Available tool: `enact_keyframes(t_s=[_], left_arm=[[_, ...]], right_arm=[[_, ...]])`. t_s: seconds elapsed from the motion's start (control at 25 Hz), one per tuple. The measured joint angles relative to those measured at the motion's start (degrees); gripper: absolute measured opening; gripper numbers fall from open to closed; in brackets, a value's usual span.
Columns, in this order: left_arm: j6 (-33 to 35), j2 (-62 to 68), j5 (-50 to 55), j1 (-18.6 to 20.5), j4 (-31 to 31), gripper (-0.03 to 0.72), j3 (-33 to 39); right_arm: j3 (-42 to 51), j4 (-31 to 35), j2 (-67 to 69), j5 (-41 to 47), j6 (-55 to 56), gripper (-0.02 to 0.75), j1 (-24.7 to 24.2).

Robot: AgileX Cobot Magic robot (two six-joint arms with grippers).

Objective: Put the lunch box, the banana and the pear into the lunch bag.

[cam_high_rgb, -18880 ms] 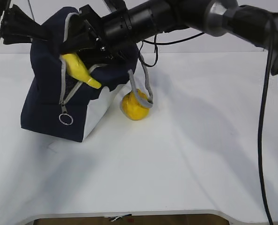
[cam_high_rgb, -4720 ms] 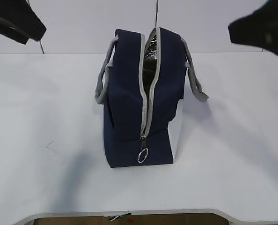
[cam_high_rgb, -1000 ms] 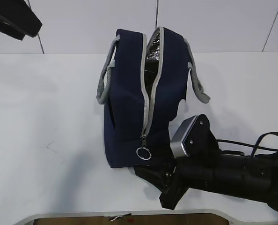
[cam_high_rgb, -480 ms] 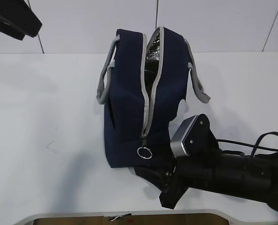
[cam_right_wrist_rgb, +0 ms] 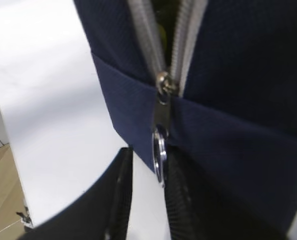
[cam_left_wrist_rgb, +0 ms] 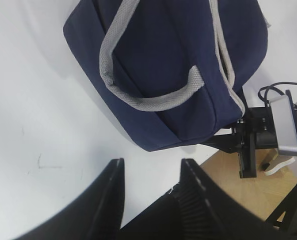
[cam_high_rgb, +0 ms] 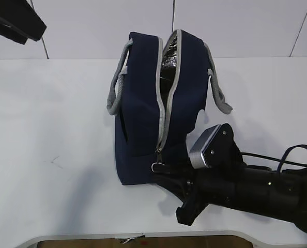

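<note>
Lunch bag (cam_high_rgb: 148,119) stands upright mid-table, narrow zipper end facing the camera. Zipper parted from the top down to the slider (cam_right_wrist_rgb: 164,82), low on that end; silvery lining (cam_high_rgb: 169,57) shows in the gap near the top. In the right wrist view a sliver of yellow-green shows inside the slot just above the slider; cannot tell which item it is. No lunch box, banana or pear out on the table.

Right hand (cam_high_rgb: 166,173) reaches in low from the front right, its tips at the base of the bag's zipper end. Right wrist view: the ring pull (cam_right_wrist_rgb: 160,157) hangs edge-on from the slider, down between the two dark fingers (cam_right_wrist_rgb: 188,200). The fingers stand narrowly apart on either side of the ring; whether they are pinching it cannot be told.

Left hand (cam_left_wrist_rgb: 151,172): fingers apart, nothing between them, hanging over bare table on the bag's left side. The exterior view shows only a dark piece of that arm in the upper left corner, well apart from the bag.

Grey handles (cam_high_rgb: 114,90) droop outward on both sides of the bag.

Room: table (cam_high_rgb: 50,155) open to the left and back of the bag; the right front is taken up by the right arm (cam_high_rgb: 257,191) lying low across it. The table's front edge runs close below the right hand.
</note>
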Motion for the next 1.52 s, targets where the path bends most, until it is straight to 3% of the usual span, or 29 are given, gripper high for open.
enact_keyframes(t_s=[0.12,0.32,0.6,0.84,1.16,1.52], left_arm=[[0.00,0.00,0.00,0.00,0.00,0.279,0.00],[0.00,0.00,0.00,0.00,0.00,0.269,0.00],[-0.14,0.00,0.00,-0.10,0.37,0.265,0.11],[-0.17,-0.22,0.00,-1.53,1.47,0.265,2.27],[-0.26,-3.05,0.00,-5.68,2.95,0.265,2.96],[-0.39,-3.05,0.00,-5.85,5.52,0.265,8.40]], right_arm=[[0.00,1.72,0.00,0.00,0.00,0.167,0.00],[0.00,5.37,0.00,0.05,0.00,0.020,0.00],[0.00,5.93,0.00,0.05,0.71,0.017,0.00],[0.00,1.72,-2.98,1.49,6.06,0.017,0.00],[0.00,-4.09,-14.47,9.51,11.91,0.017,0.00],[0.30,-11.45,-26.85,19.21,20.44,0.017,0.00]])
